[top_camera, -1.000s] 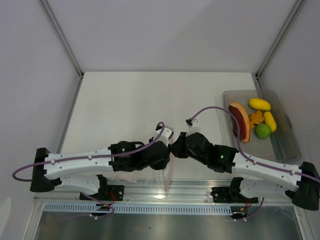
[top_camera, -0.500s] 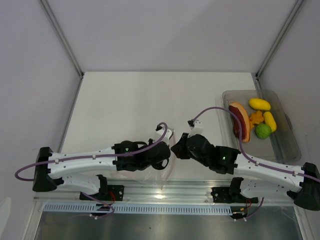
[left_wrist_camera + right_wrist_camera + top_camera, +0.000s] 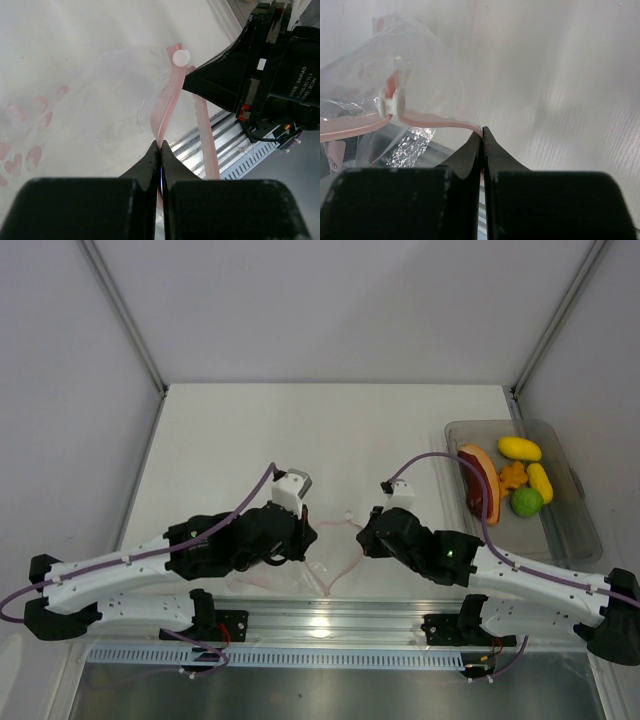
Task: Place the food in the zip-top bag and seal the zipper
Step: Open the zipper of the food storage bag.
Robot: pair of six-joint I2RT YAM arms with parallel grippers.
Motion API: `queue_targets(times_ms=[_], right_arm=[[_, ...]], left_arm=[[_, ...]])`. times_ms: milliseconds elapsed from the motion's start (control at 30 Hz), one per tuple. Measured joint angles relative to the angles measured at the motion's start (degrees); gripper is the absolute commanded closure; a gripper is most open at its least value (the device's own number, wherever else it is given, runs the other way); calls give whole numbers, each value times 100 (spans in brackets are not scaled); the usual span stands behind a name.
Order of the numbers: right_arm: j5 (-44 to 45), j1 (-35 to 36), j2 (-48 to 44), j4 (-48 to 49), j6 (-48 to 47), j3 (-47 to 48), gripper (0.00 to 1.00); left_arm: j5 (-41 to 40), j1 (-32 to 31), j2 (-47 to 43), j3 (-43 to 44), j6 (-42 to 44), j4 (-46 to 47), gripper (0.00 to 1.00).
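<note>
since a second ago the left tool has swung left, away from the right tool; each is clamped on the zipper, the zip-top bag stretched between them at the worktop's near edge. farther off, the food sits unmoved in its tray.

1. Overhead: the clear zip-top bag all but vanishes against the pale bench; its outline cannot be traced beyond the pink zipper.
2. Left wrist view, lower centre: the zipper disappears between the pinched jaws of the left gripper.
3. Same view, left edge: red blotches, blurred beyond reading.
4. Right wrist view: the zipper runs off the frame's left edge; the jaws of the right gripper hide its held end.
5. Overhead, right side: one orange piece of the food is too small to identify.
</note>
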Motion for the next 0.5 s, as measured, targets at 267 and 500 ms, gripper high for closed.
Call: queue_targets(times_ms=[267,500], right_arm=[[-210,-168,0,-175,-365,114,55],[-188,-339,-72,-866,-614,675,20]], left_arm=[[4,61,9,-365,-188,313,99],[151,671,345,-363,-188,660,99]])
